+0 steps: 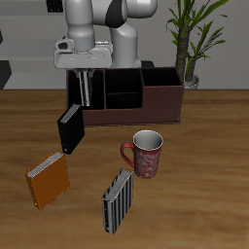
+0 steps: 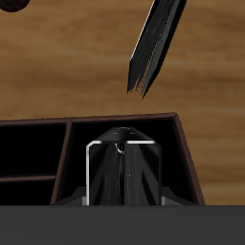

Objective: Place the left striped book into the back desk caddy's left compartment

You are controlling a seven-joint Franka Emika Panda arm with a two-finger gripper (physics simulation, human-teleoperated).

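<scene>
My gripper (image 1: 86, 90) pinches the left striped book (image 1: 87, 91) by its top edge, above the back desk caddy (image 1: 146, 95) near the table's back edge; it looks stiff, thin, light, maybe slippery

mug (image 1: 147, 154): red patterned, upright, mid table (image 1: 209, 185)
grey striped book (image 1: 118, 201): standing near the front edge, by the mug
orange book (image 1: 48, 180): upright
black book (image 1: 70, 127): upright
plant (image 1: 191, 39): behind the table
</scene>
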